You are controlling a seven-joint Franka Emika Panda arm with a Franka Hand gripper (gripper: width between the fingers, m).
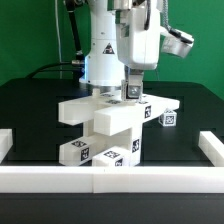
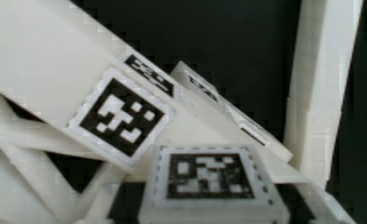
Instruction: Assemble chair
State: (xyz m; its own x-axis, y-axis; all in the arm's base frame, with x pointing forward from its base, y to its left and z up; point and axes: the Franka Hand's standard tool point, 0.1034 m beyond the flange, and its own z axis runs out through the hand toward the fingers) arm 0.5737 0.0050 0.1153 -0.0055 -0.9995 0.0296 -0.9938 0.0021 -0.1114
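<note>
Gripper [image 1: 132,93] low over stacked chair parts [image 1: 100,125], small tagged block [image 1: 168,119] held, another beside, rail [image 1: 100,178] in front.

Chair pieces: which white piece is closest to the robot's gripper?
The small tagged block, held between the gripper's fingers. The other tagged blocks sit lower down, some near the front rail.

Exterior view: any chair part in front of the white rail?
No, the white blocky plastic chair parts all sit behind the long white border rail.
</note>
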